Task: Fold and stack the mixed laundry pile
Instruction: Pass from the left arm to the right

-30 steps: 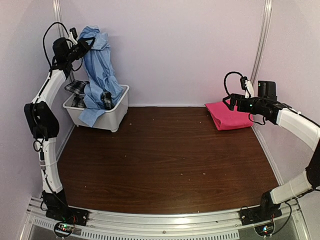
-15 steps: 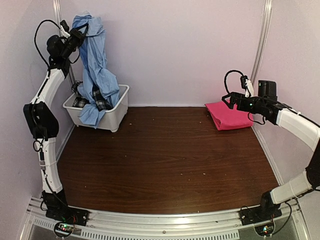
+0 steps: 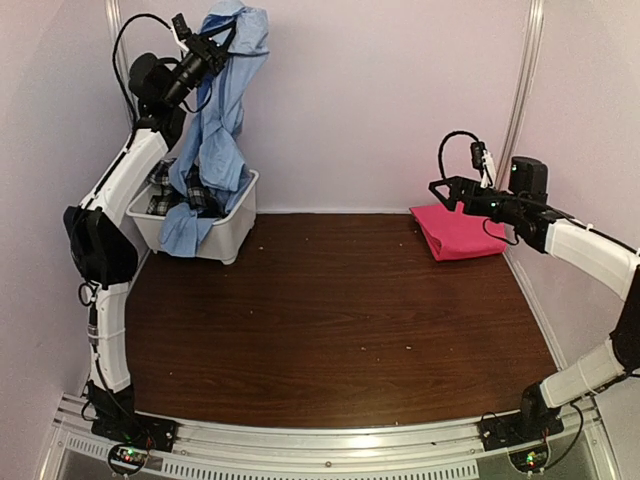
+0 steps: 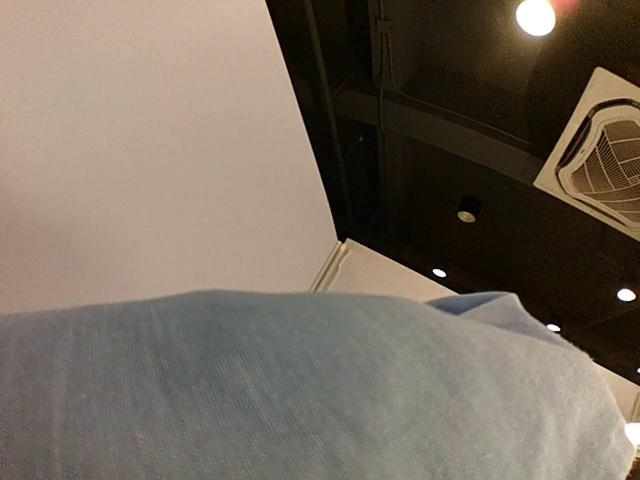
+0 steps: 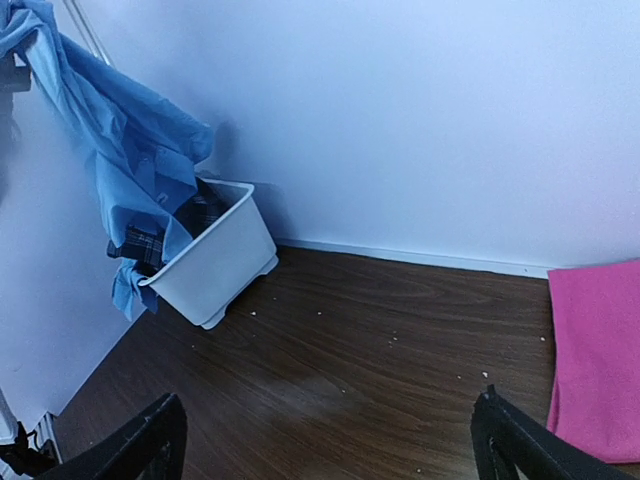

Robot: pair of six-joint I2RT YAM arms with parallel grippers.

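My left gripper [image 3: 218, 40] is raised high at the back left, shut on the light blue collared shirt [image 3: 218, 130]. The shirt hangs down from it into the white tub [image 3: 228, 232], and its cloth fills the bottom of the left wrist view [image 4: 300, 390], hiding the fingers. A black-and-white plaid garment [image 3: 160, 192] lies in the tub under the shirt. The pink-red cloth [image 3: 458, 232] lies folded at the back right. My right gripper [image 3: 445, 190] is open and empty, in the air just left of the pink cloth. The right wrist view shows the hanging shirt [image 5: 110, 150], the tub [image 5: 215, 260] and the pink cloth [image 5: 595, 350].
The dark wood table [image 3: 330, 320] runs between the tub and the pink cloth, with small pale crumbs on it. White walls close in at the back and both sides. A metal rail [image 3: 320, 445] runs along the near edge.
My left gripper has risen and moved right, pulling the blue shirt further up out of the tub. My right gripper has shifted a little left and up.
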